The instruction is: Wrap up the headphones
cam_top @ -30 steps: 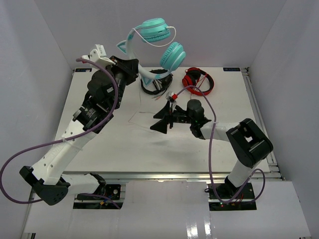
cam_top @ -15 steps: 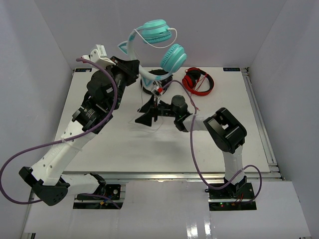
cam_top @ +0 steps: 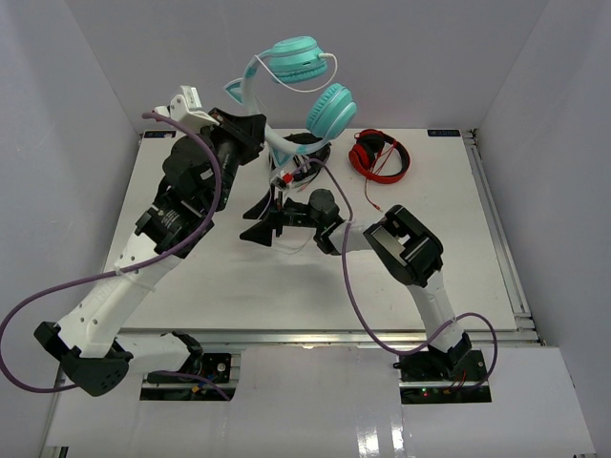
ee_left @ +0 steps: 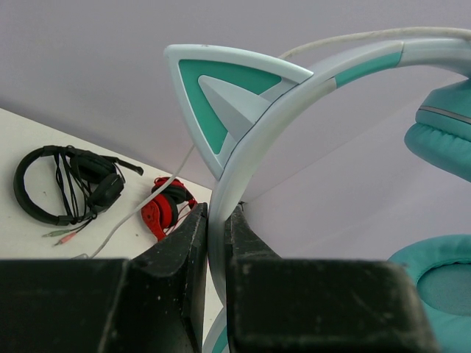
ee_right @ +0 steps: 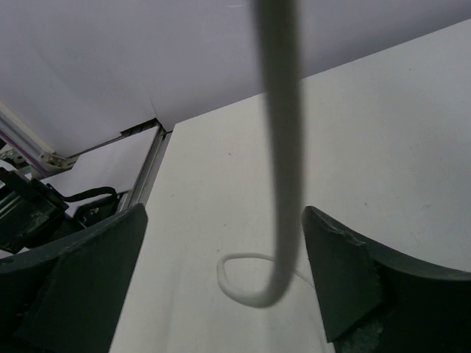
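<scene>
Your left gripper [ee_left: 218,220] has its jaws pressed onto the pale headband [ee_left: 246,140] of the teal headphones [cam_top: 307,81], pinching it just below one cat ear [ee_left: 221,103]. The headphones are held up in the air, off the worktop [cam_top: 191,277], with both ear cups beyond the grip. The thin white cable [ee_right: 283,147] drops from the headphones and passes between the jaws of your right gripper [cam_top: 260,221], which are spread wide. Neither finger touches it in the wrist view, and it curls into a small loop on the worktop. Near the raised headphones, black headphones [ee_left: 66,184] lie on the worktop, with red headphones [cam_top: 380,157] just beside them.
</scene>
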Robot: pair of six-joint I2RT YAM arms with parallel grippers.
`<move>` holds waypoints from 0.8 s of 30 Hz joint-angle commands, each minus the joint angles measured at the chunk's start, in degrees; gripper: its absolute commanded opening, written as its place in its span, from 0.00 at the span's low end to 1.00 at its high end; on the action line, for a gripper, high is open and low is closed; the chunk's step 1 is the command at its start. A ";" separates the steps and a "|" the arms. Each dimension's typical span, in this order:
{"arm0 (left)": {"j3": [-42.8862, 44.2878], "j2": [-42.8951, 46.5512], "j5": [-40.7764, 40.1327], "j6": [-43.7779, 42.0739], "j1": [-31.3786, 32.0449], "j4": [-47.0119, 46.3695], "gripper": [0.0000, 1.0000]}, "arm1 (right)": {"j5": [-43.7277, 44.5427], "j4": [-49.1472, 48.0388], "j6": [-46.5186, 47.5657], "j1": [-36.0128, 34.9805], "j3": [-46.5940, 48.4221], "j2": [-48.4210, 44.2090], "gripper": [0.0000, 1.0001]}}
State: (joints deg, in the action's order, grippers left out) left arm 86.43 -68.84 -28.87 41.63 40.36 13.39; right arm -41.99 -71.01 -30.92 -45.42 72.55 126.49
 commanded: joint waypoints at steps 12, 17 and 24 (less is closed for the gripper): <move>1.21 3.79 -1.26 1.26 0.16 -3.80 0.00 | 0.36 -17.25 -10.57 -0.21 -2.33 0.14 0.08; -1.81 5.43 -6.09 -0.50 0.16 -5.33 0.00 | -3.43 8.14 4.39 -0.01 -12.19 -14.74 0.08; -3.27 7.82 -13.55 -7.13 0.08 -5.04 0.00 | 0.03 62.31 44.43 -0.03 -19.68 -38.90 0.08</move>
State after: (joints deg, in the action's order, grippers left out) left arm 82.98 -64.87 -36.62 38.08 40.36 12.33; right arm -44.52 -43.15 -14.38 -45.25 54.83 99.87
